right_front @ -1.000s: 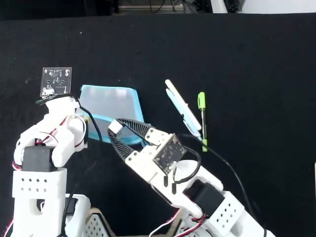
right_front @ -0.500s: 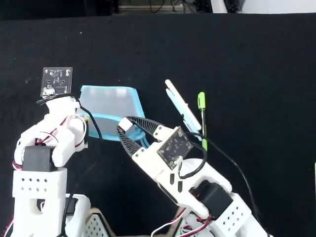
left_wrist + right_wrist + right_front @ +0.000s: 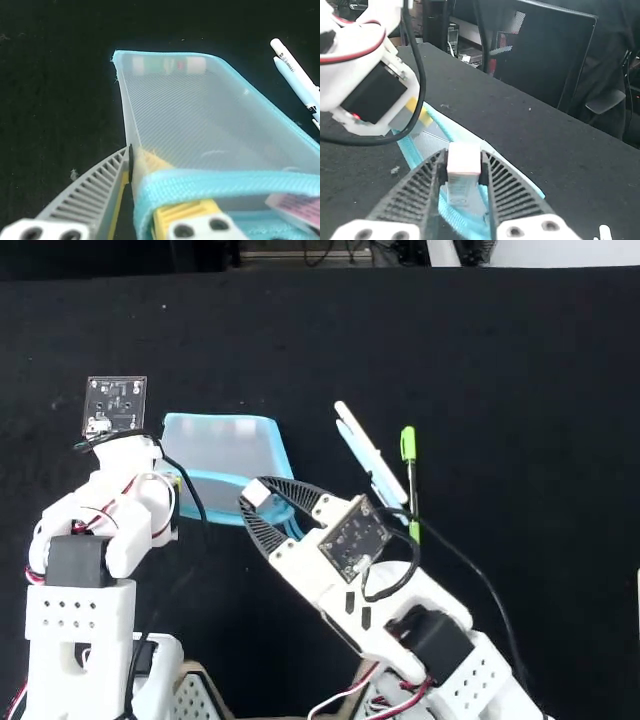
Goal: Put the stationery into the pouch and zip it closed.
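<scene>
A translucent, blue-edged pouch (image 3: 225,452) with a white eraser (image 3: 257,494) above its near edge and three pens (image 3: 370,455) lying nearby.

The surface (image 3: 520,370) is plain black. The pouch (image 3: 222,450) is translucent and whitish, with a fine woven mesh pattern and a turquoise tape edging. The pair of pens (image 3: 368,455) is white and pale blue. The third pen (image 3: 408,445) is bright green with a dark shaft. The right gripper (image 3: 258,498) has black ribbed fingers, and the block (image 3: 464,165) between them is white with a faint pink tint. The left gripper (image 3: 134,159) shows a grey ribbed finger and yellow parts. The arms (image 3: 80,620) are white.
</scene>
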Controlling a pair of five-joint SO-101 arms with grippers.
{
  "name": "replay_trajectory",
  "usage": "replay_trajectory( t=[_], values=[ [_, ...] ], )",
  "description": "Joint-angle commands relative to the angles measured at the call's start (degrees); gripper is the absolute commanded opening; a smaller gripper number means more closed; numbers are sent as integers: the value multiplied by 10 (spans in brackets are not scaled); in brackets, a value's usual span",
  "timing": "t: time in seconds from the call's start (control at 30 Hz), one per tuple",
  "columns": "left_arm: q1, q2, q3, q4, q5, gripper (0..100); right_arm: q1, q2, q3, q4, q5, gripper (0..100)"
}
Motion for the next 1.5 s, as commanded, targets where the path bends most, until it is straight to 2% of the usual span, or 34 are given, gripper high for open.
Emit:
replay_trajectory(
  t=[0.0,0.23,0.53,0.87,1.0,1.27,1.47],
  values=[
    [0,-10,-8,0,-6,30,17,4,-51,38,2,11],
    [1,-10,-5,0,-7,30,17,19,-78,70,38,11],
    [1,-10,-4,0,-7,30,16,152,-145,96,37,15],
    [1,-10,-4,0,-7,30,16,103,-126,91,11,12],
    [1,-10,-4,0,-7,30,15,98,-109,44,6,12],
    [1,-10,-4,0,-7,30,-57,98,32,-185,11,12],
    [1,-10,-4,0,-7,30,-56,98,46,-218,11,12]
  ],
)
